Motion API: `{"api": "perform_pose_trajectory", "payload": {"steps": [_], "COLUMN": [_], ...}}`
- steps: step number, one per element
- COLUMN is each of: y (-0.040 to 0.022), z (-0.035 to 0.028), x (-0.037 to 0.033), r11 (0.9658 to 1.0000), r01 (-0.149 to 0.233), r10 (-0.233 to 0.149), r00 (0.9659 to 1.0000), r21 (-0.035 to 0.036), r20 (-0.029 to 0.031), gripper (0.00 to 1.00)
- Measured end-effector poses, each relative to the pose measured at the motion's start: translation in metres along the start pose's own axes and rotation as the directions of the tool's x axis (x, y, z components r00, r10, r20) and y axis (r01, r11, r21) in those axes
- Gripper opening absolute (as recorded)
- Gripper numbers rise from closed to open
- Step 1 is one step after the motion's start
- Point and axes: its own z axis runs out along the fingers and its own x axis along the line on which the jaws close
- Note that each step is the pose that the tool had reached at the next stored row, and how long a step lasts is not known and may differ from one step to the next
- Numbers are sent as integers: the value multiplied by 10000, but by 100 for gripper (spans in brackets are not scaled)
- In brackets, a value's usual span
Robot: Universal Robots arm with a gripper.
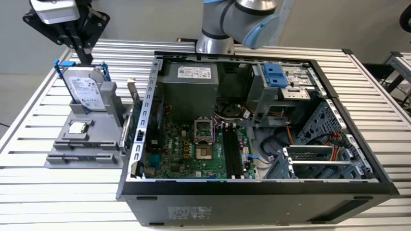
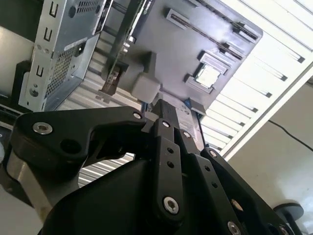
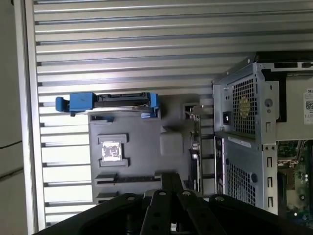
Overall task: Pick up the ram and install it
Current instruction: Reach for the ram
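Note:
The ram (image 1: 130,106) is a thin dark stick standing on its long edge in the slotted holders at the front of the grey fixture (image 1: 83,154). In the first wrist view the ram (image 3: 195,144) shows edge-on, and in the second wrist view the ram (image 2: 122,44) runs along the fixture's front. My gripper (image 1: 84,57) hangs above the fixture's back end, over the hard drive and behind the ram. Its black fingers (image 3: 169,178) are shut together with nothing between them. The gripper (image 2: 164,110) touches nothing.
A silver hard drive with blue rails (image 1: 83,89) stands upright in the fixture, and a small square chip (image 1: 78,127) lies in front of it. The open computer case (image 1: 257,187) fills the table's middle, with black memory slots (image 1: 232,149) on its green motherboard. The slatted table (image 1: 38,192) surrounds it.

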Motion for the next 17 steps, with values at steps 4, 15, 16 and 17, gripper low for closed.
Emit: {"api": "perform_pose_trajectory", "payload": {"steps": [4, 15, 16, 17], "y": [-7, -26, -27, -29], "z": [-2, -8, -9, -9], "x": [105, 390, 416, 441], "r11": [10000, 10000, 10000, 10000], "r01": [3, 8, 9, 9], "r10": [-3, -8, -9, -9], "r00": [10000, 10000, 10000, 10000], "r21": [0, 0, 0, -1], "r20": [0, 0, 0, 0], "gripper": [0, 0, 0, 0]}}
